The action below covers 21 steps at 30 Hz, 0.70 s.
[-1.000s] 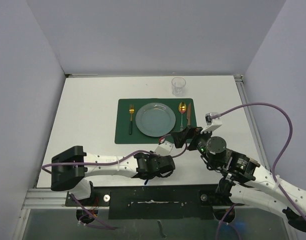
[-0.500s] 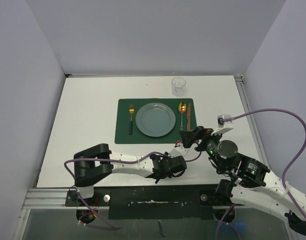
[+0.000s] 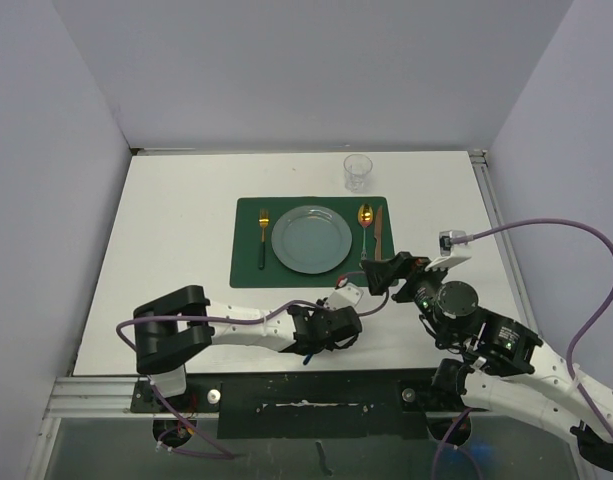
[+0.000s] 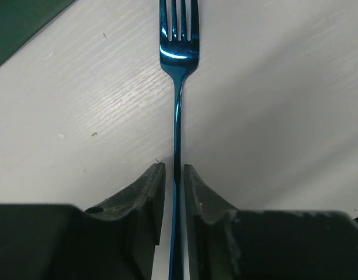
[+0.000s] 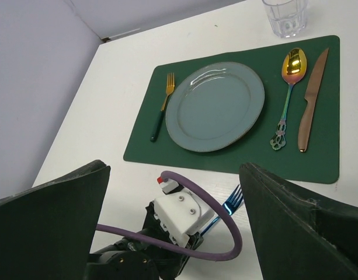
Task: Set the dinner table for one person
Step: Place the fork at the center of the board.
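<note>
Left gripper (image 4: 174, 166) drew back—jaws just apart astride fork (image 4: 177, 105) (near table (image 3: 176, 230) edge); right gripper (image 5: 174, 169) agape.

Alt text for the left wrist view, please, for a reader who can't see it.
A shiny blue metal fork lies on the white matte tabletop, its handle between the left gripper's two dark fingers, which stand narrowly apart. A corner of the dark green placemat shows at top left.
</note>
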Available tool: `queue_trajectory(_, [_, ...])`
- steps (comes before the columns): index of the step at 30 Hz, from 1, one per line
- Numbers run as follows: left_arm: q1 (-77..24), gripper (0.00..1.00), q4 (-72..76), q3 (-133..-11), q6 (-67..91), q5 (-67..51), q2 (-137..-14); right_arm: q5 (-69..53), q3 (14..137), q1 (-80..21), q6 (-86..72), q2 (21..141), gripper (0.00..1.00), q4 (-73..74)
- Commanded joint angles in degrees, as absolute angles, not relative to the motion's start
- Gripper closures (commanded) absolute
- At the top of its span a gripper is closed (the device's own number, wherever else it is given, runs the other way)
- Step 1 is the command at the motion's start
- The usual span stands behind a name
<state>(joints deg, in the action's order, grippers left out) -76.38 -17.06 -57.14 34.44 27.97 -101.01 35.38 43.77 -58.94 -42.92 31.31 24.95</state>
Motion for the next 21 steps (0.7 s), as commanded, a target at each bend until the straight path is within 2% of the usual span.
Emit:
queue_trajectory(1, [-76.20, 0.76, -16.87, -57.22, 35.76, 31.04, -96.63, 35.75, 46.01, -59.24, -42.65, 33.05, 0.02, 23.47])
queue_trajectory(3, [-76.26, 0.69, -17.00, -57.28, 36.07, 32.16, -95.00, 35.55, 46.13, -59.21, -42.55, 33.42, 0.02, 23.38])
queue_trajectory(10, [-74.47, 0.58, -23.33, -58.62, 39.38, 42.16, -89.21, 35.24, 45.99, -59.22, -42.56, 33.95, 0.02, 23.07])
queue_trajectory(17, [-56.60, 0.58, -21.72, -55.44, 43.85, 38.64, -79.82, 34.92, 45.32, -59.23, -42.93, 34.78, 0.02, 22.62])
queue_trajectory(21, [-47.54, 0.58, -22.85, -57.03, 43.97, 37.47, -80.08, 34.84, 44.77, -59.17, -43.39, 34.71, 0.02, 22.52])
